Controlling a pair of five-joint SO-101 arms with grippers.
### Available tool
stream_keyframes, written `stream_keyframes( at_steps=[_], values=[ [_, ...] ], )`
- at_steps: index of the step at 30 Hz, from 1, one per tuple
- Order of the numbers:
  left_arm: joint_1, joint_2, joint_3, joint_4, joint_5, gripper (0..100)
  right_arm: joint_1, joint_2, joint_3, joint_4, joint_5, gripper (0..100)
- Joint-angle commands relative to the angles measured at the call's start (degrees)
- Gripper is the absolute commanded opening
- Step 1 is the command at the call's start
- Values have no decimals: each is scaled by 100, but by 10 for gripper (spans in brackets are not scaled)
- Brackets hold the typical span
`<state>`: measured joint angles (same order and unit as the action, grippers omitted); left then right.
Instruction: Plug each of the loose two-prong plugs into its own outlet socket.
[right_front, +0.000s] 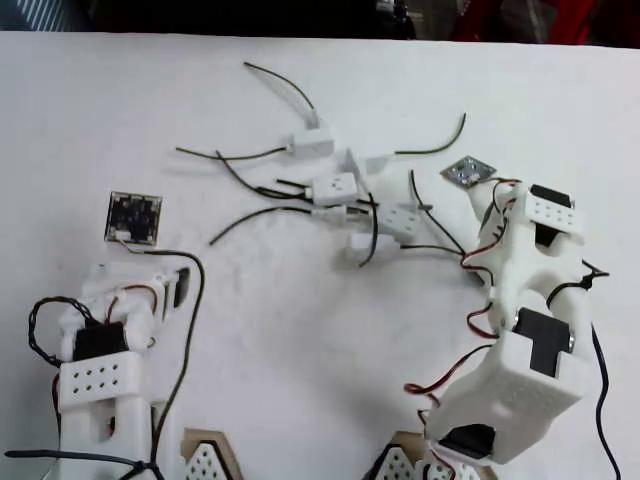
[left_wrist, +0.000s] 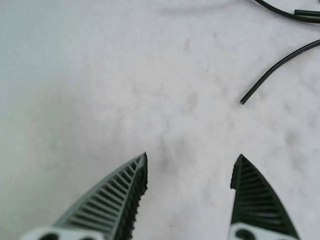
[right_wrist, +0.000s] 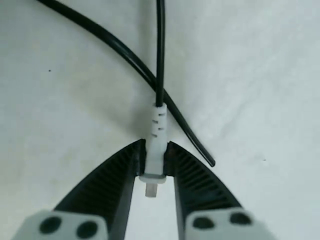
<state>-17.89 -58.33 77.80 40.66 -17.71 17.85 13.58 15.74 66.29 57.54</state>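
At the left, a small square board (right_front: 133, 217) with a dark face is the left arm's own wrist camera. The left gripper (left_wrist: 192, 160) is spread wide with nothing between its ribbed, pointed fingers (left_wrist: 125, 190), low over bare white surface. It looks parked out of the way rather than set up for a grasp. The cut tip of a thin black wire (left_wrist: 243, 101) lies near it but apart.

Toward the middle, several white connector blocks (right_front: 335, 186) lie in a loose cluster, each boxy and hard-edged, with thin dark leads curling off in different directions. I take these for the outlet sockets (which of them already hold a plug is too small to tell). They lie on their sides, so I judge a plug must enter level with the table.

On the right, a second board (right_front: 468, 172) with a shiny face is the right arm's wrist camera. The right gripper (right_wrist: 155, 150) is clenched on a white plug (right_wrist: 157, 125), pinching its smooth body between serrated black pads (right_wrist: 187, 172). The ribbed strain relief and stiff black cable point away from the wrist, while a pale prong end (right_wrist: 151, 190) pokes back toward the camera. That grip looks meant to carry or turn the plug, since the prongs face away from the cluster. Another glossy black cable (right_wrist: 125, 52) crosses beneath it on the table.
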Motion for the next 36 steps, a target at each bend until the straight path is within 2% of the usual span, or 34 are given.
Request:
stream_keyframes(
  at_steps=[1,9,21,24,29,32,36],
  values=[
    [48,-119,-18,-114,9,272,-22,-286,-26,-48,44,19],
    [48,-119,-18,-123,9,272,31,-576,-88,664,44,19],
    [48,-119,-18,-132,9,272,-92,-3354,-88,2510,-79,19],
    [48,-127,-18,-132,9,272,-277,-3855,-35,2774,-730,19],
    [48,-127,-18,-132,9,272,-1112,-4426,510,2721,-1723,19],
    [48,-127,0,-132,9,272,-1736,-4787,853,2422,-2505,19],
    [48,-145,18,-141,9,272,-2448,-5525,1363,1481,-3895,19]
  ],
)
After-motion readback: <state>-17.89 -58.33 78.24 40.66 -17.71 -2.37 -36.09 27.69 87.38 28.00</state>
